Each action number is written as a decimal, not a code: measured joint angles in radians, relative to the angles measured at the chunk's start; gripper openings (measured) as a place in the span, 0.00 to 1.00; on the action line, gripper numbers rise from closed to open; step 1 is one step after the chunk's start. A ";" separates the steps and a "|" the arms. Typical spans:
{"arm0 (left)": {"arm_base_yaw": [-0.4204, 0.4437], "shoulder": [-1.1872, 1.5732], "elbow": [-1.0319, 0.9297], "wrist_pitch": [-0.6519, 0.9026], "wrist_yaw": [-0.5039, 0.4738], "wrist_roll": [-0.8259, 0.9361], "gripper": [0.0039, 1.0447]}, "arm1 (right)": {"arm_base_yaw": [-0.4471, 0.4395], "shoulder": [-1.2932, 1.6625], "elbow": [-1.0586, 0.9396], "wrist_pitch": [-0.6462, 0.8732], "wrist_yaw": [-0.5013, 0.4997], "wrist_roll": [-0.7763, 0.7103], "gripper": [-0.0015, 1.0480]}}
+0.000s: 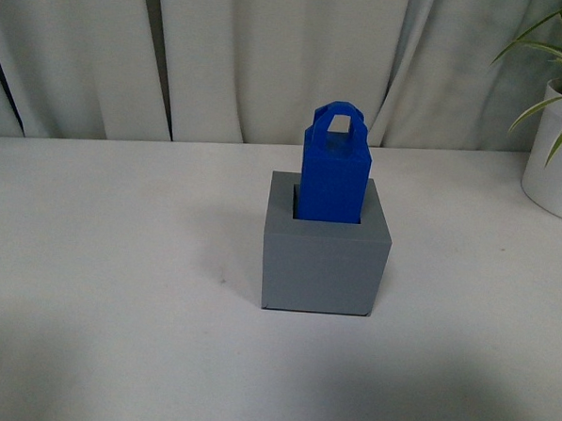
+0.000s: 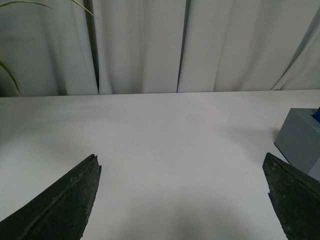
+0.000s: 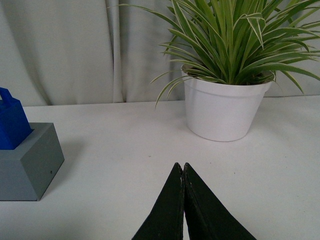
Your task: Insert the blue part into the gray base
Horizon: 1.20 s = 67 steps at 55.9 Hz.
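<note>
The blue part point(image 1: 332, 171) stands upright in the square recess of the gray base point(image 1: 323, 265) at the middle of the white table, its looped handle on top. Neither gripper shows in the front view. In the left wrist view my left gripper point(image 2: 182, 165) is open and empty over bare table, with the gray base point(image 2: 300, 140) off to one side and apart from it. In the right wrist view my right gripper point(image 3: 182, 166) is shut and empty, with the gray base point(image 3: 27, 162) and the blue part point(image 3: 11, 122) off to one side.
A white pot point(image 3: 225, 107) with a spiky green plant point(image 3: 240, 40) stands near the right gripper; it also shows at the back right in the front view point(image 1: 557, 159). White curtains point(image 1: 223, 57) hang behind the table.
</note>
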 joint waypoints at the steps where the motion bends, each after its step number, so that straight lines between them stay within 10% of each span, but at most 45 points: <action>1: 0.000 0.000 0.000 0.000 0.000 0.000 0.94 | 0.000 -0.006 0.000 -0.006 0.000 0.000 0.02; 33: 0.000 0.000 0.000 0.000 0.000 0.000 0.94 | 0.000 -0.248 0.001 -0.256 -0.003 0.000 0.02; 63: 0.000 0.000 0.000 0.000 0.000 0.000 0.94 | 0.000 -0.249 0.001 -0.256 -0.003 0.000 0.94; 67: 0.000 0.000 0.000 0.000 0.000 0.000 0.94 | 0.000 -0.249 0.001 -0.256 -0.004 0.001 0.93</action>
